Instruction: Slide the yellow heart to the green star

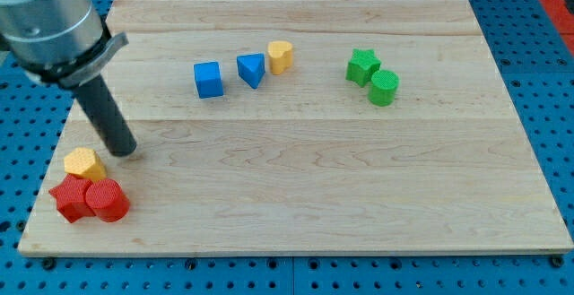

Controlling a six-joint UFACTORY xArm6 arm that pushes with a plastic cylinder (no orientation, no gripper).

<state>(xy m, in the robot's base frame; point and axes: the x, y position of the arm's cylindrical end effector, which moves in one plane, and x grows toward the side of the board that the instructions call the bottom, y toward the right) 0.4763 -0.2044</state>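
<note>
Resting on the bench (296, 196) at the near left, my tip (124, 147) stands just beside the yellow hexagon (84, 163); this end effector is a plain rod with nothing to open or clamp. Far off, the yellow heart (281, 56) touches the blue triangle (252, 69); the green star (362, 65) sits well to its right.
</note>
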